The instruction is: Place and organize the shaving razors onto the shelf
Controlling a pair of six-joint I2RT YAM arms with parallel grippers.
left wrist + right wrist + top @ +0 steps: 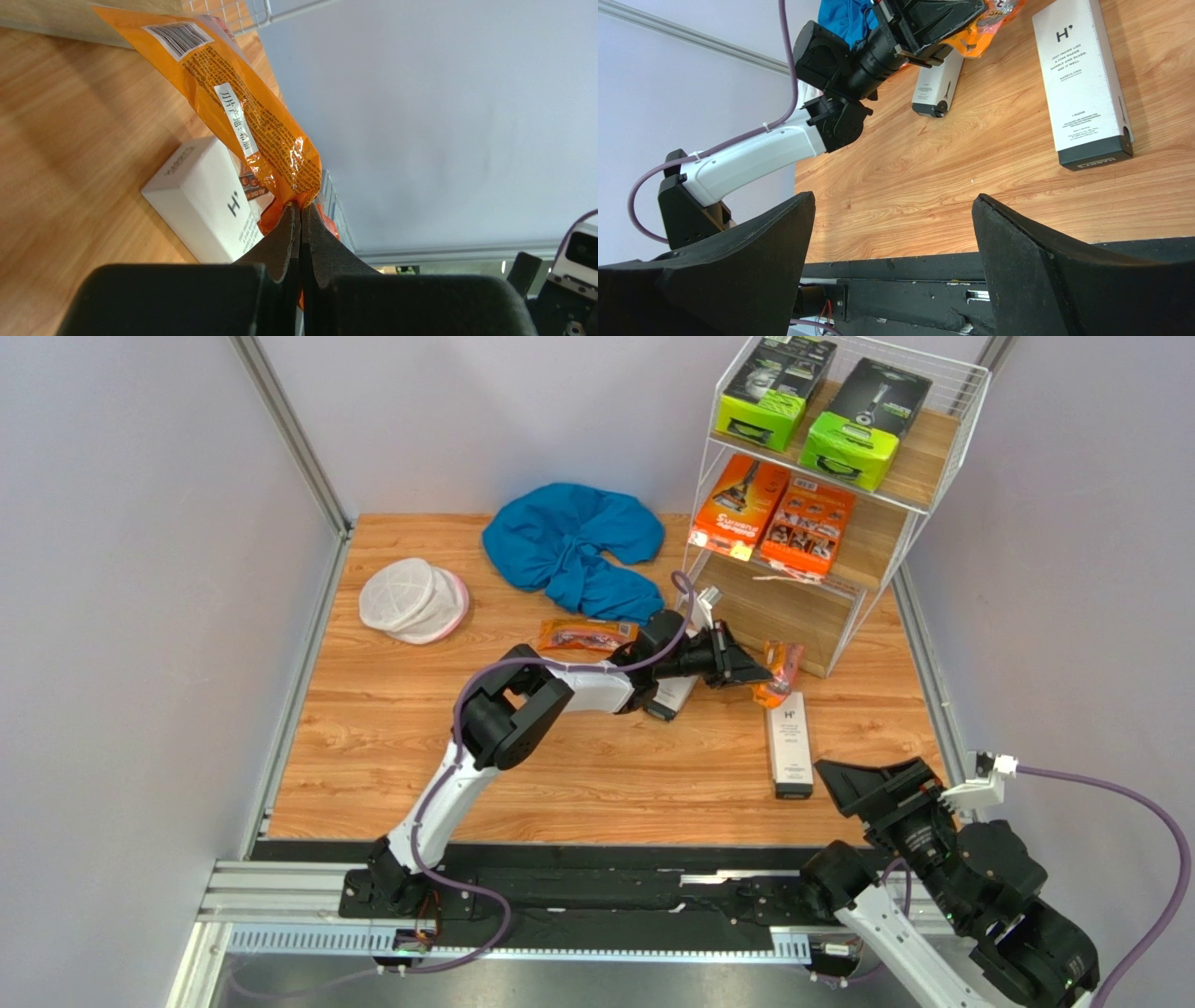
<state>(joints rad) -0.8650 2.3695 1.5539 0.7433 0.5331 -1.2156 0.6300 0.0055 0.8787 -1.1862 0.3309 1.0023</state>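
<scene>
— The bag [238, 105] hangs by one corner out toward the bench's right edge, just in front of the shelf [793, 620] at the far right corner.

— Yes, the left gripper [300, 210] is pinched tight on that corner. The right gripper [892, 203] gapes with nothing in it, by the near right corner.

— I can't quite tell if the bag's low end clears the wood. I'd lift first, swing it in over the lowest board, lay it flat, then let go.

— And mind the white box [791, 745] just beside it. A sagging bag could drag it.
</scene>
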